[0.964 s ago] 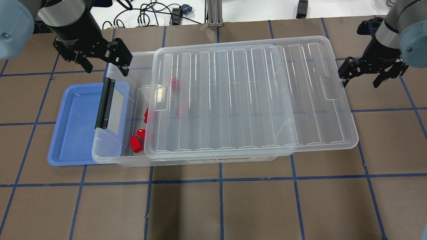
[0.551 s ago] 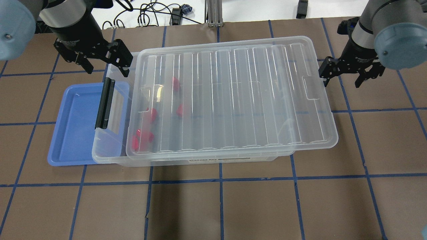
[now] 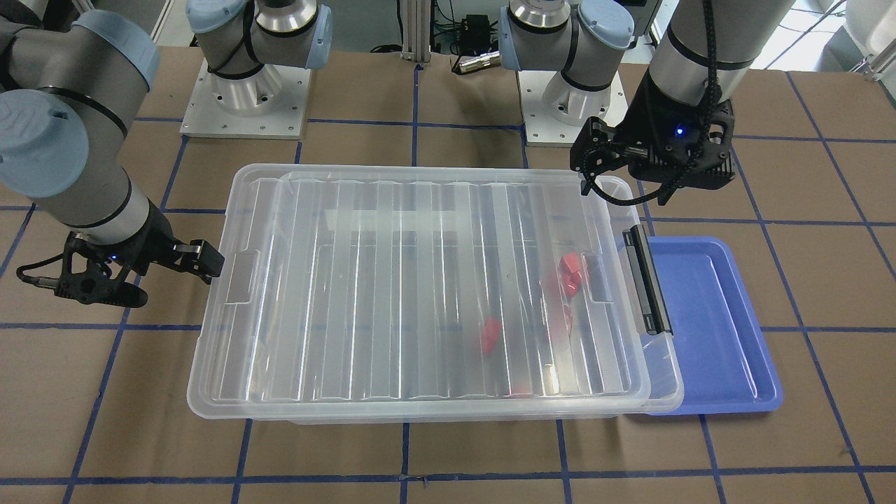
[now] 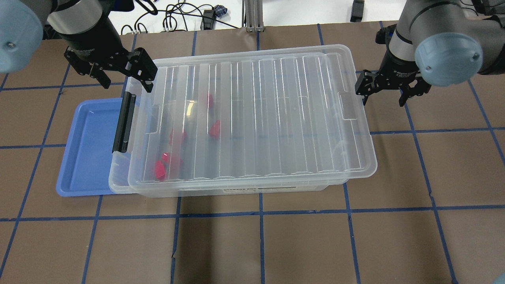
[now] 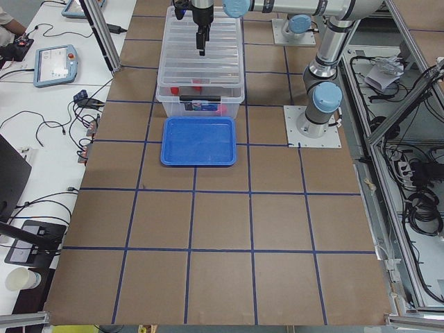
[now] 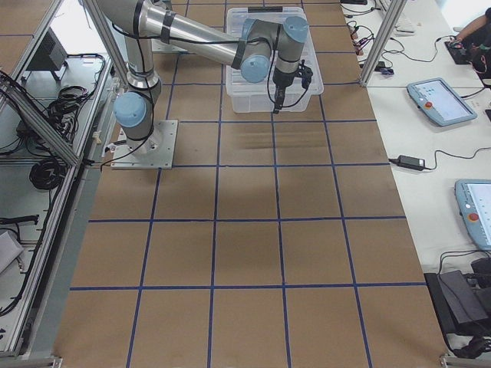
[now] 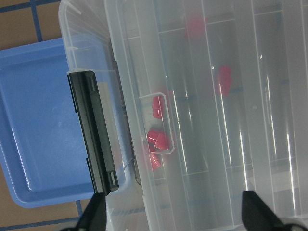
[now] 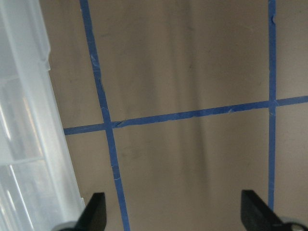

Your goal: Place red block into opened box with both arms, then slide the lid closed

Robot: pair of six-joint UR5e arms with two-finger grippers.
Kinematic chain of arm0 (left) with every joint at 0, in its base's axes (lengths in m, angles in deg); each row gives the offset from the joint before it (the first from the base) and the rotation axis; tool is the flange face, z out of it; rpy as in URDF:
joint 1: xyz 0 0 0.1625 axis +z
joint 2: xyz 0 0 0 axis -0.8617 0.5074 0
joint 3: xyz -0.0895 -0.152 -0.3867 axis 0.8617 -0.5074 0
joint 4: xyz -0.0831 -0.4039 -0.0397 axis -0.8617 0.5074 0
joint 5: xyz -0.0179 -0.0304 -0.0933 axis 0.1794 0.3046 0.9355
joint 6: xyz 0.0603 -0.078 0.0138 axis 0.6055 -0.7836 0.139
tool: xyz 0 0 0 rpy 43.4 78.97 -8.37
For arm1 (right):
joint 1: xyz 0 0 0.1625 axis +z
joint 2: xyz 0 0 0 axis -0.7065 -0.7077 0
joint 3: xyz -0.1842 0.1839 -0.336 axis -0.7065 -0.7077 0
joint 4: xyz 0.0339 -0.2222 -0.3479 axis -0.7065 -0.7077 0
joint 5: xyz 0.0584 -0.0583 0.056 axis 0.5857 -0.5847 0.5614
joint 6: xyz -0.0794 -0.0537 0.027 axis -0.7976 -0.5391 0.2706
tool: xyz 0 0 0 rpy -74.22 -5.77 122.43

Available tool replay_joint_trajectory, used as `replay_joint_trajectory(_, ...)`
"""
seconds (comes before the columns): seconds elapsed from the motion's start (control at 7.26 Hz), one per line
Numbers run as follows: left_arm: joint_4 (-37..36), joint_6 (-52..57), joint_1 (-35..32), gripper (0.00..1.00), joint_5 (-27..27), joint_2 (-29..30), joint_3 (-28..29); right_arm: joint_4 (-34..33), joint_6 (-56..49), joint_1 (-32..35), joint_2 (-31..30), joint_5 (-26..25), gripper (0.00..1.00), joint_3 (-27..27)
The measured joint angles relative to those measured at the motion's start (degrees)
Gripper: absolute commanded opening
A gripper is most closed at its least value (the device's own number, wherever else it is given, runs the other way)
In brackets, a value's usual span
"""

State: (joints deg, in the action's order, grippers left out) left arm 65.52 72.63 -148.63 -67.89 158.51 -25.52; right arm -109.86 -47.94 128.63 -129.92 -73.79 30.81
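Note:
The clear box (image 4: 252, 191) lies lengthwise with its black latch (image 4: 123, 122) at the left end. The ribbed lid (image 4: 252, 118) rests on top and covers nearly all of it, leaving a narrow strip open by the latch. Several red blocks (image 4: 215, 128) show through the lid near the latch end, also seen in the left wrist view (image 7: 159, 139). My left gripper (image 4: 127, 85) hovers open over the box's far left corner. My right gripper (image 4: 382, 99) is open, one finger against the lid's right short end (image 8: 29, 144).
A shallow blue tray (image 4: 86, 146) lies against the box's latch end, partly under it. Cables and a metal post (image 4: 252, 15) sit beyond the far table edge. Brown mat with blue tape lines (image 4: 260, 213) surrounds the box.
The lid has slid left toward the latch, with my right gripper following behind its right end. The red blocks are now all under the lid. My left gripper has barely moved.

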Motion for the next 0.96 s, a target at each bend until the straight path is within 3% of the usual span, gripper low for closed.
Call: replay_joint_trajectory(0.96,-0.09,0.07,-0.16,1.0,-0.09,-0.31,-0.23,-0.07,0.39,2.14,0.15,0.11,1.0,-0.17)
